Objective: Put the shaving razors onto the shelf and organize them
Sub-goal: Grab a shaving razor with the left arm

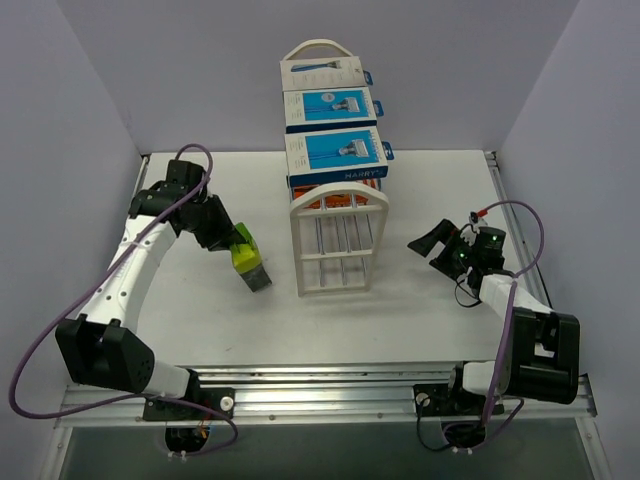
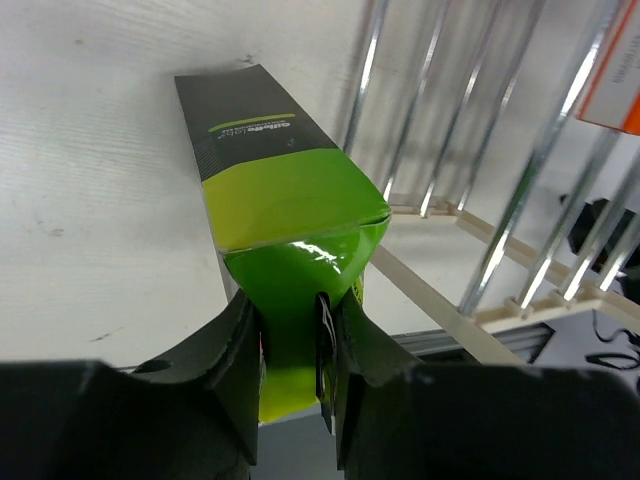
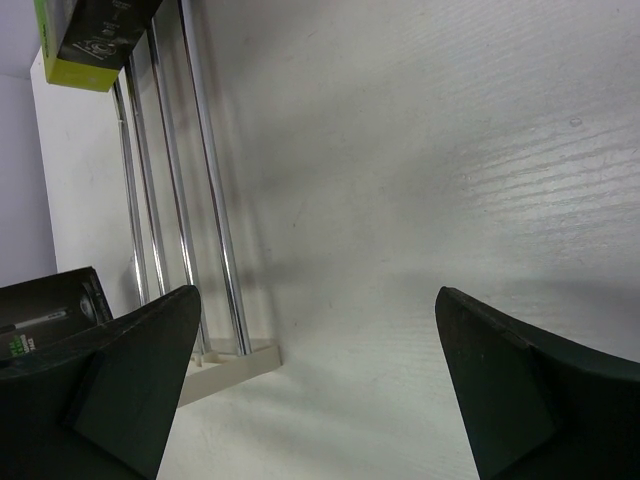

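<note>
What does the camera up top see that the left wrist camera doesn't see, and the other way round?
Only the top view shows the blue-and-white boxes lying on top of the shelf, and the right claw, open and holding nothing. Only the left wrist view shows, up close, the left claw pinching the green end of the black-and-green box, and the small print on its black end. Both show that box, the shelf's bars, an orange box inside the shelf, and the white table.
</note>
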You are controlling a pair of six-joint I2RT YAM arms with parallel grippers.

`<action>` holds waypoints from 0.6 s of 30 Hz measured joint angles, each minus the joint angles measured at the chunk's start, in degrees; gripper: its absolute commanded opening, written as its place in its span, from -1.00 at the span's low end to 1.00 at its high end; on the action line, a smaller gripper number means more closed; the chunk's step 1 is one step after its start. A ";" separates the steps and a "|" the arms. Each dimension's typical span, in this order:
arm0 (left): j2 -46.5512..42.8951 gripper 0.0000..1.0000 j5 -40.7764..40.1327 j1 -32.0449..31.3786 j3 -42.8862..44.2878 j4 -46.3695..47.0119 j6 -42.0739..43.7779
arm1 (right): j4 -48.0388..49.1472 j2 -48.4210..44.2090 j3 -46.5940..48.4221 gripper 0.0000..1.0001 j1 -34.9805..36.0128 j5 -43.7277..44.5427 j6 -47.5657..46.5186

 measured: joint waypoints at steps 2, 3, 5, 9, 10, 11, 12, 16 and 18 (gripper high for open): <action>-1.53 -0.95 2.99 0.92 -2.03 2.75 0.15 | -0.02 0.24 0.00 1.00 0.00 0.04 -0.02; -2.16 -0.95 4.50 1.64 -3.13 4.39 0.15 | -0.02 0.28 0.00 1.00 0.00 0.04 -0.02; -3.04 -0.95 7.93 3.48 -5.33 8.13 -0.09 | -0.02 0.31 0.00 1.00 0.00 0.07 -0.07; -5.03 -0.95 15.39 8.46 -10.91 18.60 -1.92 | -0.02 0.33 0.00 1.00 0.00 0.09 -0.20; -5.27 -0.95 16.83 9.73 -11.91 21.18 -2.29 | -0.02 0.33 0.00 1.00 0.02 0.09 -0.22; -5.42 -0.95 18.21 10.78 -12.74 23.58 -2.82 | -0.02 0.33 0.00 1.00 0.02 0.09 -0.22; -5.44 -0.95 19.56 11.72 -13.38 25.92 -3.19 | 0.00 0.31 0.00 1.00 0.04 0.09 -0.24; -5.44 -0.95 23.61 13.64 -16.02 36.54 -4.92 | 0.00 0.22 0.00 1.00 0.17 0.28 -0.52; -5.25 -0.95 25.57 13.66 -16.94 40.54 -5.92 | 0.00 0.13 0.00 1.00 0.33 0.57 -0.66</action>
